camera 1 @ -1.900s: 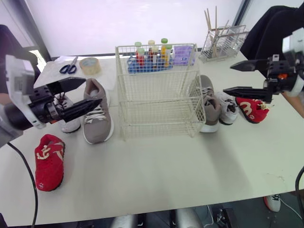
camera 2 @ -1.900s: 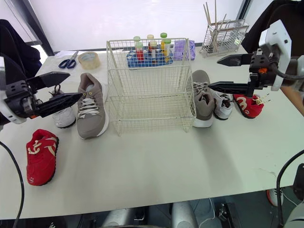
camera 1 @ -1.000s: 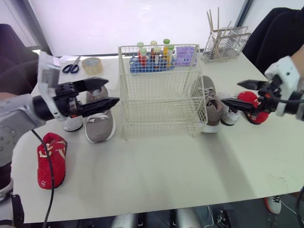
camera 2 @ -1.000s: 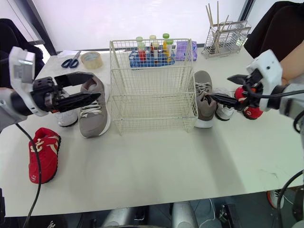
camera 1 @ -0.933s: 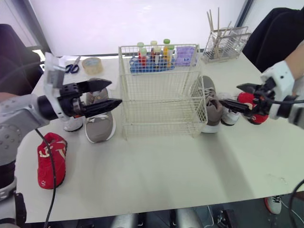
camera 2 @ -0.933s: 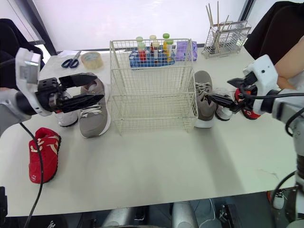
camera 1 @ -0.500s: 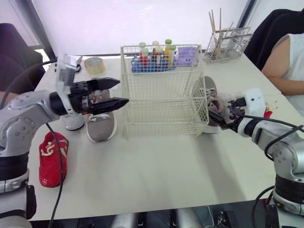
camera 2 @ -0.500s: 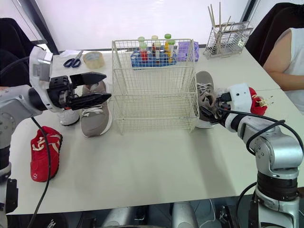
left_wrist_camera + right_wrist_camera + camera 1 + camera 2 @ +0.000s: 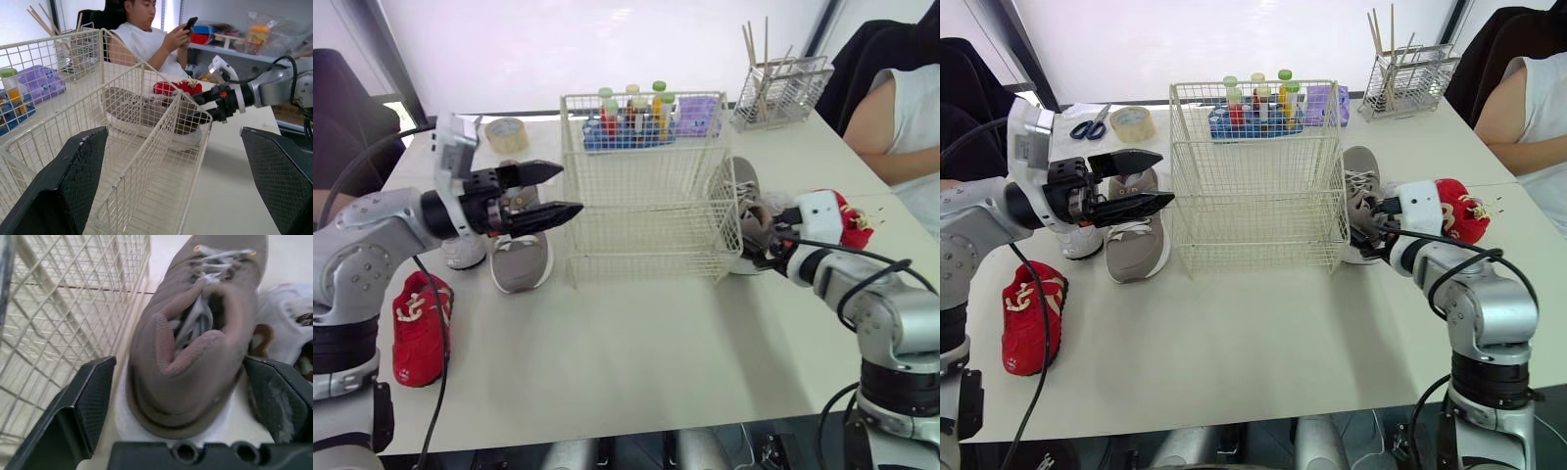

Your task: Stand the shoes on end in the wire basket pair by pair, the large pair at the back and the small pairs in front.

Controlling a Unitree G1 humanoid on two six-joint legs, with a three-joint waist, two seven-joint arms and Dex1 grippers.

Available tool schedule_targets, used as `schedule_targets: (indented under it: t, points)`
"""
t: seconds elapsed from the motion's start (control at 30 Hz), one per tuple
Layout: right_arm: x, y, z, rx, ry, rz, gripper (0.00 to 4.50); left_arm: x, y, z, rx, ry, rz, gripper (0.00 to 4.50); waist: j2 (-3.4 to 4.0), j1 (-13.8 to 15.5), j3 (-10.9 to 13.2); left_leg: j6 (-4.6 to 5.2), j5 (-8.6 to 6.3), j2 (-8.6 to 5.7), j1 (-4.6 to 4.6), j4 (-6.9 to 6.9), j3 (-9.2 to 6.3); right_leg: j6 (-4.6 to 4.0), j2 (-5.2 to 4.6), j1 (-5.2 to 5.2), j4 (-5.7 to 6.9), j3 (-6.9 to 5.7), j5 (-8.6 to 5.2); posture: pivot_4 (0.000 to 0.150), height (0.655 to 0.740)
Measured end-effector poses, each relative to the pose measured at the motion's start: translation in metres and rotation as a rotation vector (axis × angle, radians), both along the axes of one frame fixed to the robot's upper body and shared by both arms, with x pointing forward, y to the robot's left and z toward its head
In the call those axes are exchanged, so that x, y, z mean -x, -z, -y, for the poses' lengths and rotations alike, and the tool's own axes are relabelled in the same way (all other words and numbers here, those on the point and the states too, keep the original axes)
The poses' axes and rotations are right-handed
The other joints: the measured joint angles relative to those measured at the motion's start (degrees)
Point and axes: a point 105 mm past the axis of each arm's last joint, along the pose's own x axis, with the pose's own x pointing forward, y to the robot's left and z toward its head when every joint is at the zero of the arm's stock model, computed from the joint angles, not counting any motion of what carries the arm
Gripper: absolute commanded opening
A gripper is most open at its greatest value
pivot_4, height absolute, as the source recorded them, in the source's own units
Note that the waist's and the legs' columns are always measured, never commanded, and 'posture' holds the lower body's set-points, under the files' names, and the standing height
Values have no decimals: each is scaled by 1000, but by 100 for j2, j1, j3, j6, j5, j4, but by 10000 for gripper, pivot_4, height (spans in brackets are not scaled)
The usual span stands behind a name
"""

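The cream wire basket (image 9: 1258,176) stands in the middle of the white table (image 9: 1263,333), and every shoe lies on the tabletop outside it. Behind it a blue rack of capped bottles (image 9: 1252,110) holds bottles with green and pale yellow tops, and a small wire rack (image 9: 1408,67) at the far right corner holds upright wooden sticks.

To the left of the basket lie a large grey-brown sneaker (image 9: 1133,240), a small white shoe (image 9: 1077,241) just beside it and a small red shoe (image 9: 1030,318) nearer the table edge. To the right lie the second grey-brown sneaker (image 9: 1361,191), a small red shoe with white trim (image 9: 1457,221) and another small white shoe (image 9: 281,328).

The left gripper (image 9: 1167,177) hovers over the left sneaker, its arm stretched level and its fingers (image 9: 73,181) spread wide, pointing at the basket's side. The right gripper (image 9: 178,364) reaches low to the heel of the right sneaker, with the forearm sloping down above the table; its fingers stand apart on either side of the heel.
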Motion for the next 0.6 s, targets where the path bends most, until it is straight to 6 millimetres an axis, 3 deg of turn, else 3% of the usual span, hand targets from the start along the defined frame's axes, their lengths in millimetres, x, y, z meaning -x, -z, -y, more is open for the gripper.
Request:
schedule_targets:
  t: [0.2,0.27,0.43,0.53,0.6]
  points:
    - [-5,-1,-3,-1,25,32,7715,-1,-1,1,4,-8,4,45000,-2,-2,-1,-2,1,0,4,1,0,0,2,3,2,-1,0,1500,7400]
    - [-6,0,-2,0,29,29,2583,-1,-1,1,3,-11,7,45000,-2,-2,-1,-1,1,0,4,0,0,1,2,2,3,-1,0,1500,7400]
    - [-12,-19,-2,-18,37,60,1825,-2,-6,2,1,-10,23,45000,0,-3,2,-2,2,0,2,0,0,1,3,-3,5,-1,0,1500,7400]
    - [-23,-61,1,-34,72,183,1825,-2,-12,4,-1,-1,47,45000,4,-4,5,-4,3,-1,-1,-1,0,2,3,-8,8,-1,1,1500,7400]
    - [-26,-100,7,-36,113,316,1825,-4,-14,5,3,0,51,45000,3,4,6,-7,5,-1,-1,-7,-1,10,4,-9,7,-3,5,1500,7400]
